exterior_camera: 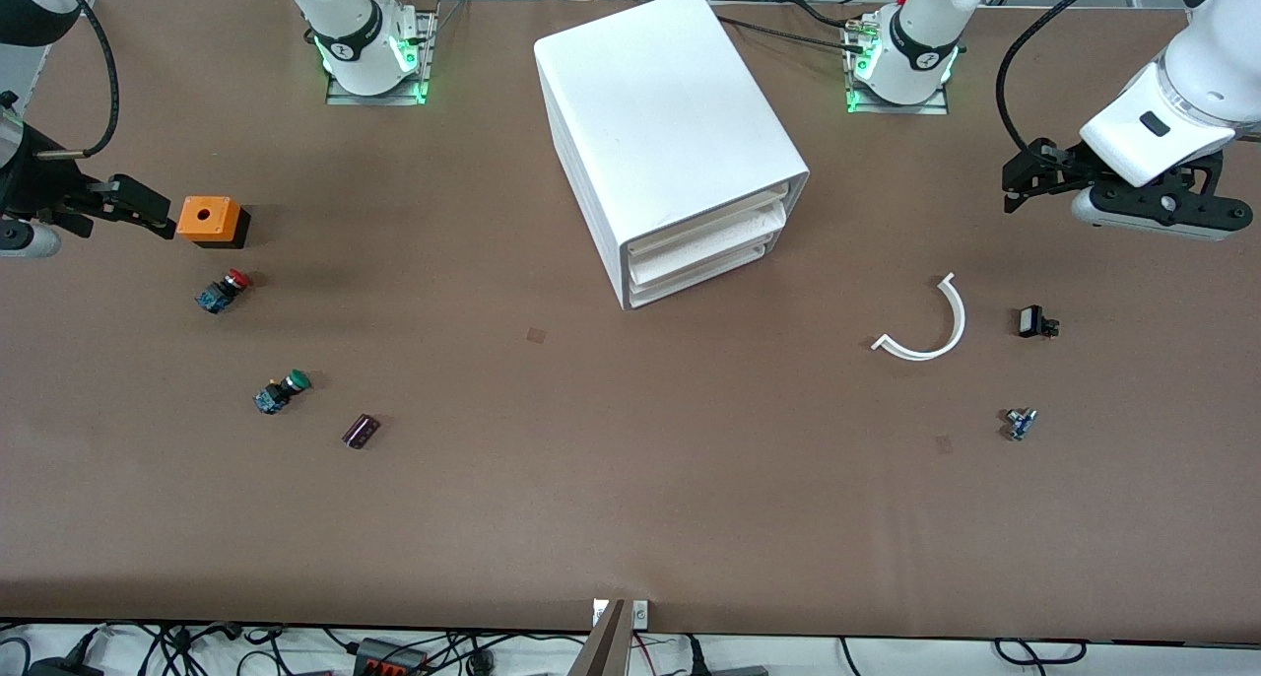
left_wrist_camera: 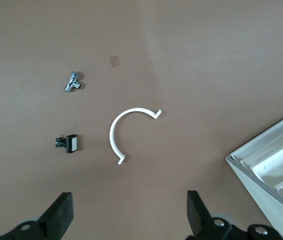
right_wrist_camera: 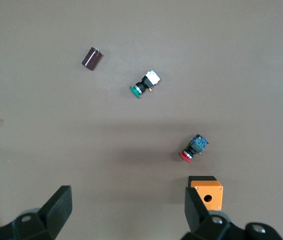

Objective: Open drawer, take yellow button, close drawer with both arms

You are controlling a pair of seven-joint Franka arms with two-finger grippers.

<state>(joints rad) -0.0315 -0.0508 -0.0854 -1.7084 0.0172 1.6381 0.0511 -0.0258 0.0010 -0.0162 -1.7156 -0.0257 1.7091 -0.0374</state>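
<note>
At table centre, cabinet holds the shallow white drawer, closed. Left gripper and right gripper hover at their table ends, fingers spread, empty.

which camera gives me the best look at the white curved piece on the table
The left wrist view: the white curved piece lies mid-frame, its whole arc and both hooked ends plain, on the table far below the open fingers of the left gripper. The front view shows it smaller. The right wrist view does not show it.
</note>
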